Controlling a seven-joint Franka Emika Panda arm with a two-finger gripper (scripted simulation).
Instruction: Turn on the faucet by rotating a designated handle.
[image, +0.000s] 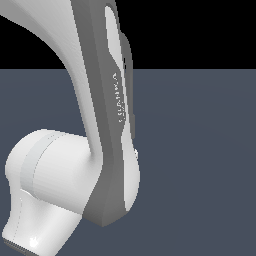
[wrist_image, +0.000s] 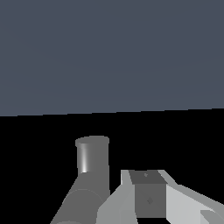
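Observation:
In the exterior view my white and grey arm (image: 100, 150) fills the left and middle, and it hides the faucet, the handle and the gripper. The wrist view shows a grey metal cylinder (wrist_image: 92, 157) standing up from a thicker slanted grey tube (wrist_image: 76, 203); this is part of the faucet. I cannot tell whether that cylinder is the handle. My gripper (wrist_image: 146, 177) shows as two blocky grey and white finger ends held together right beside the cylinder, very close or touching. Both finger ends show, and the jaws are closed.
A flat dark blue-grey floor (image: 200, 150) spreads around the arm, with black background above it. The arm's white wrist joint (image: 45, 185) bulks at the exterior view's lower left.

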